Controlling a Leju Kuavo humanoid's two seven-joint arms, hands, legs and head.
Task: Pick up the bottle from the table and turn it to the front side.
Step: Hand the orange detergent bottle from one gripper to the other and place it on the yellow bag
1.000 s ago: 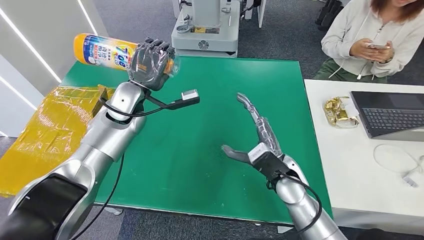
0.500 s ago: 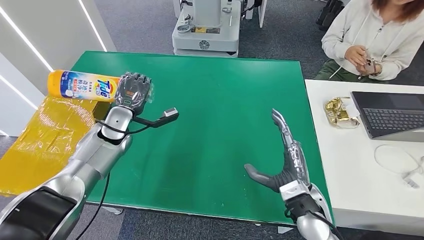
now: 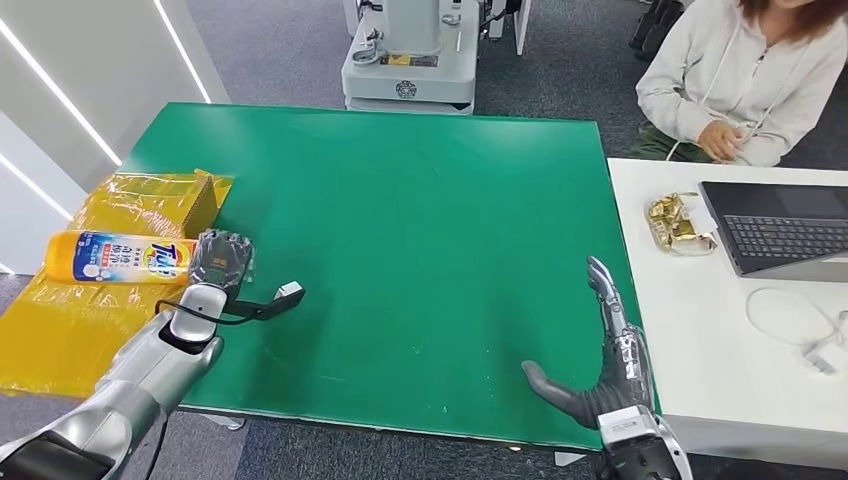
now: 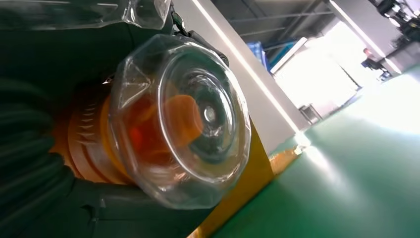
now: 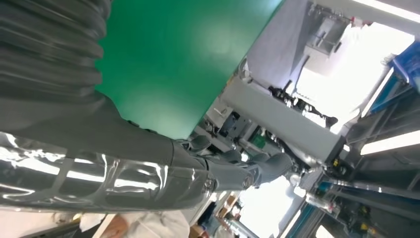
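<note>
Left hand (image 3: 220,262) holds the bottle (image 3: 120,257) by its cap end, fingers wrapped around it; the bottle lies roughly horizontal, its base pointing toward 9 o'clock, out past the left edge of the tabletop (image 3: 400,230) and above the yellow wrapped package (image 3: 90,300). The label faces up toward the head camera. In the left wrist view the clear faceted cap (image 4: 188,119) sits over an orange neck, close against the palm.

Judgement: rigid plastic, moderately heavy if full, glossy label likely slick. Held at the cap, the long body levers against the fingers; a hold nearer mid-body would steady any turning.

Right hand (image 3: 605,360) sits at the tabletop's 5 o'clock corner, fingers straight, thumb spread, holding nothing.
</note>
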